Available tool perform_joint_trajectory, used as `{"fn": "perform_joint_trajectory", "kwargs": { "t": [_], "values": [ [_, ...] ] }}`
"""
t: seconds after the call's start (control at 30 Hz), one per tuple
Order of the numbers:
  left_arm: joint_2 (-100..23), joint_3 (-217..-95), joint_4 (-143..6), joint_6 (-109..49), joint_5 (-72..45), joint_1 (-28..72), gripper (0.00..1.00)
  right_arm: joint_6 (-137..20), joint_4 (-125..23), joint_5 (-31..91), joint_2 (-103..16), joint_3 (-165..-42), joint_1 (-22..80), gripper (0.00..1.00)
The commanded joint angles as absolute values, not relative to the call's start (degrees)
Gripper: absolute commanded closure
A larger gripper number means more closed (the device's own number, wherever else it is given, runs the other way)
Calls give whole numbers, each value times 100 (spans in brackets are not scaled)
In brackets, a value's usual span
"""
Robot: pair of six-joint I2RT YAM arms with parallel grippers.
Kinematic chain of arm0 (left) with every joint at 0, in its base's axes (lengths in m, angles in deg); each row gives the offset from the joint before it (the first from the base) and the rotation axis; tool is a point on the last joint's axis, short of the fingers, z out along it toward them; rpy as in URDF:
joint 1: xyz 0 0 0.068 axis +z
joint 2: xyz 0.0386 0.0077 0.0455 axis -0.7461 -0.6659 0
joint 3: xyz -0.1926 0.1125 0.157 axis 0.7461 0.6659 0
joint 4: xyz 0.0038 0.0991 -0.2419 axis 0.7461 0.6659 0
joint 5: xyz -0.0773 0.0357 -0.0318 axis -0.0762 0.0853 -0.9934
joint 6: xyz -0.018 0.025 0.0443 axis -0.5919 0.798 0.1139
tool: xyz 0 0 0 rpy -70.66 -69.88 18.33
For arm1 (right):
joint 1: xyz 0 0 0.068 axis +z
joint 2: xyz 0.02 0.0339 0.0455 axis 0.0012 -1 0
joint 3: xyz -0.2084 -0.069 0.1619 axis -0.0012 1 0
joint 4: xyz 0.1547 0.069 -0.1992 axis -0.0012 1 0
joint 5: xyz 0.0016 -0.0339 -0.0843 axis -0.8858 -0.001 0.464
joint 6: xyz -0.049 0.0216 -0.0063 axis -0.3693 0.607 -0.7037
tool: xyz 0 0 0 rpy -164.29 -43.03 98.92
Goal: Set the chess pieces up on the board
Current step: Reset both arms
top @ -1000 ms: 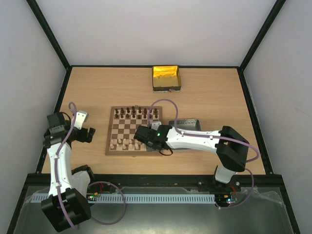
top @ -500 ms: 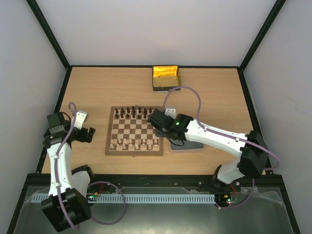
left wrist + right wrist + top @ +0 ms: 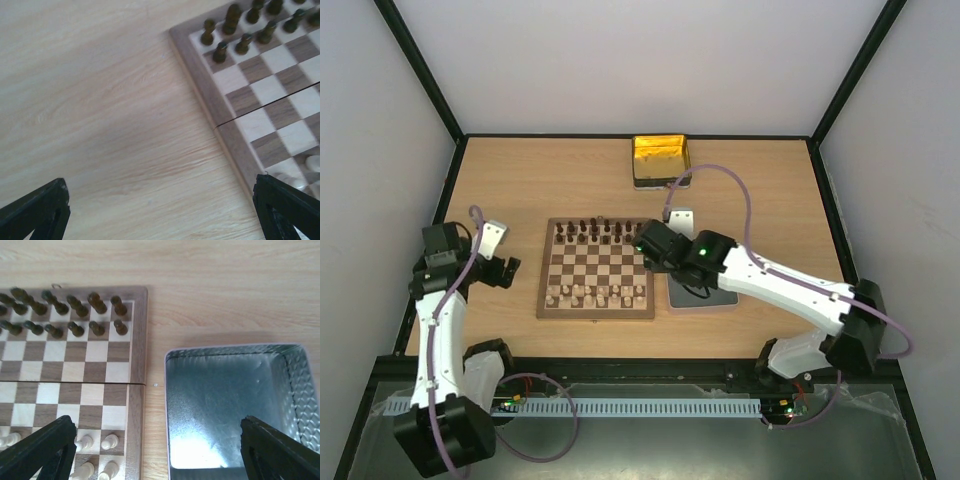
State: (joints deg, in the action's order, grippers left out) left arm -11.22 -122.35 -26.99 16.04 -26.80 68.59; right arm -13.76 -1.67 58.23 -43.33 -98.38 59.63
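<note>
The board [image 3: 596,270] lies mid-table with dark chess pieces [image 3: 595,232] in its two far rows and pale pieces [image 3: 595,295] in the two near rows. My right gripper [image 3: 646,244] hangs open above the board's right edge. In its wrist view the gripper [image 3: 160,455] holds nothing and spans the board's border [image 3: 136,340] and the grey tray [image 3: 230,405]. Dark pieces [image 3: 75,315] and pale pieces [image 3: 95,442] stand on their squares. My left gripper [image 3: 506,270] is open over bare table left of the board. In its own view the left gripper [image 3: 162,220] is empty, with the board's corner [image 3: 200,85] to its right.
A yellow-gold tin [image 3: 661,160] sits at the back of the table. The grey metal tray [image 3: 712,296] lies just right of the board, partly under the right arm. Black frame rails edge the table.
The right arm has swung from the board's near pale rows back and to the right, to the board's right edge, and its jaws have opened wide. The left arm shifted only slightly.
</note>
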Motion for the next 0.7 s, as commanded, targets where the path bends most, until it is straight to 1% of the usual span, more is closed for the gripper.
{"fn": "perform_joint_trajectory", "kwargs": {
  "t": [0.0,0.13,0.33,0.4,0.47,0.67],
  "values": [
    [-1092,-12933,-2340,1408,-2450,6125,1,-1570,162,6261,-3731,-10015,5975,14],
    [-1311,-13467,-1955,943,-2341,5172,1,-1595,264,6101,-3508,-9897,5976,14],
    [-1469,-14031,-1736,302,-1634,3708,1,-1584,21,5648,-2977,-9207,5978,15],
    [-1509,-14167,-1627,166,-1558,3271,1,-1608,-86,5548,-2808,-8996,5978,15],
    [-1585,-14237,-1487,241,-1755,3147,1,-1651,-207,5507,-2658,-8831,5981,15],
    [-1600,-14083,-1407,338,-1875,3054,1,-1786,-405,5350,-2442,-8562,5978,16]
  ]
}}
